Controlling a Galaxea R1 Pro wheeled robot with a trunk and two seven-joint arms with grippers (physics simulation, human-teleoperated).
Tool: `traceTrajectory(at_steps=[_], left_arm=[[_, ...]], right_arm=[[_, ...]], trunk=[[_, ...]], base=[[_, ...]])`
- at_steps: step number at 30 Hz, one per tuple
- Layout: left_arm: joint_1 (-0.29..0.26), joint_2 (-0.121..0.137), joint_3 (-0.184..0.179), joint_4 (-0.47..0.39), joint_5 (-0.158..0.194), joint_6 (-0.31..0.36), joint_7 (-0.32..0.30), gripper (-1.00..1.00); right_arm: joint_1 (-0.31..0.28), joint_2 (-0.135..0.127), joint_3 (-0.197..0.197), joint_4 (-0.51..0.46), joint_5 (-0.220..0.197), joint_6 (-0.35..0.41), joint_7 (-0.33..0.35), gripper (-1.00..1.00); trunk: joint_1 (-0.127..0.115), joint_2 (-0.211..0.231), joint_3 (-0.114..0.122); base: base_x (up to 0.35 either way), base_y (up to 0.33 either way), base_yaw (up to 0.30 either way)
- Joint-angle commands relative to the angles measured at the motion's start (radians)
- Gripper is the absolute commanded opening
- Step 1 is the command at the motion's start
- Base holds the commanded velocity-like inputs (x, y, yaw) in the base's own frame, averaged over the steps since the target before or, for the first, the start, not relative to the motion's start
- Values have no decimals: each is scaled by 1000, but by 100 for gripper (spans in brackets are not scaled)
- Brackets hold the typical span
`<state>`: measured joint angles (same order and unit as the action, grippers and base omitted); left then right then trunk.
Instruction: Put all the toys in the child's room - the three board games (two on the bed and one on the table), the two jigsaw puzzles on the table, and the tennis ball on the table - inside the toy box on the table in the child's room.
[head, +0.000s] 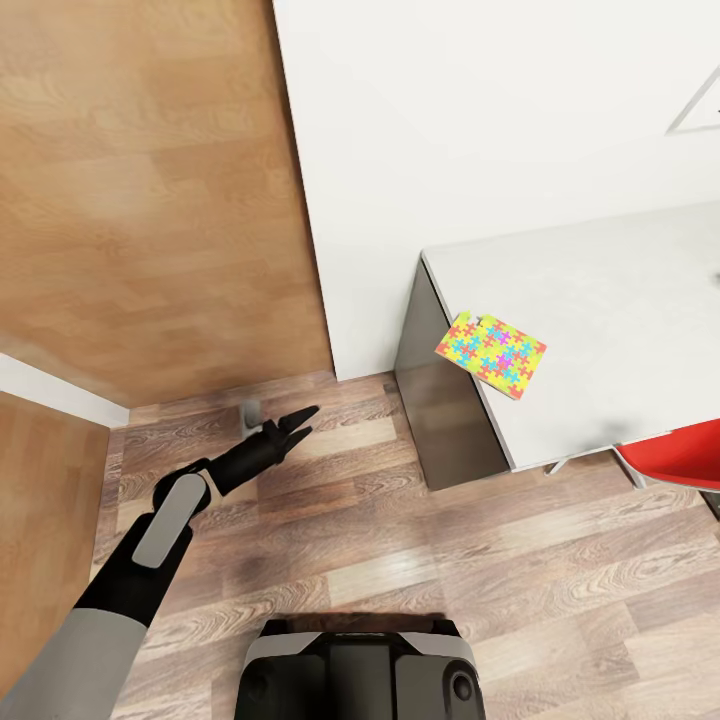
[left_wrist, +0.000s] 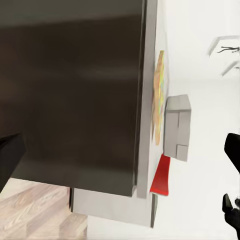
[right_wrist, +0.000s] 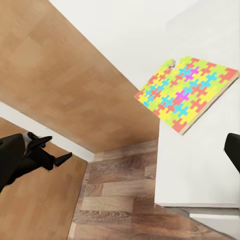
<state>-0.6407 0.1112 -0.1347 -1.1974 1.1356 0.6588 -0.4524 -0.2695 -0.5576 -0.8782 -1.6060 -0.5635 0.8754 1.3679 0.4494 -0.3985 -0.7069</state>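
Puzzle (head: 491, 354) lies on the table's (head: 620, 300) near corner, well apart from the left pincer (head: 306, 421), fingers slightly spread

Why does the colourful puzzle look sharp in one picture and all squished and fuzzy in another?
In the right wrist view the multicoloured jigsaw puzzle faces the camera, so its pieces look crisp. In the left wrist view it is seen edge-on along the white table top, so it shrinks to a blurry streak. In the head view it is small but clear, with soft, even light and faint shadows.
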Motion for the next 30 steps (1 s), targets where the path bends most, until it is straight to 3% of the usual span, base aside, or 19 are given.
traceTrajectory(at_steps=[1, 14, 30], left_arm=[[-7, 1, -4, 1, 7, 13, -1, 100], [-36, 7, -11, 4, 14, 42, -7, 100], [-70, -2, -30, 30, 11, 48, -43, 100]], right_arm=[[7, 8, -6, -2, -3, 4, 6, 100], [27, 36, -15, -8, -3, -12, 17, 100], [28, 41, -13, -8, 0, -16, 13, 100]], trunk=[[1, -1, -1], [1, -1, 0], [1, -1, 6]], base=[[0, 0, 0], [0, 0, -41], [0, 0, -217]])
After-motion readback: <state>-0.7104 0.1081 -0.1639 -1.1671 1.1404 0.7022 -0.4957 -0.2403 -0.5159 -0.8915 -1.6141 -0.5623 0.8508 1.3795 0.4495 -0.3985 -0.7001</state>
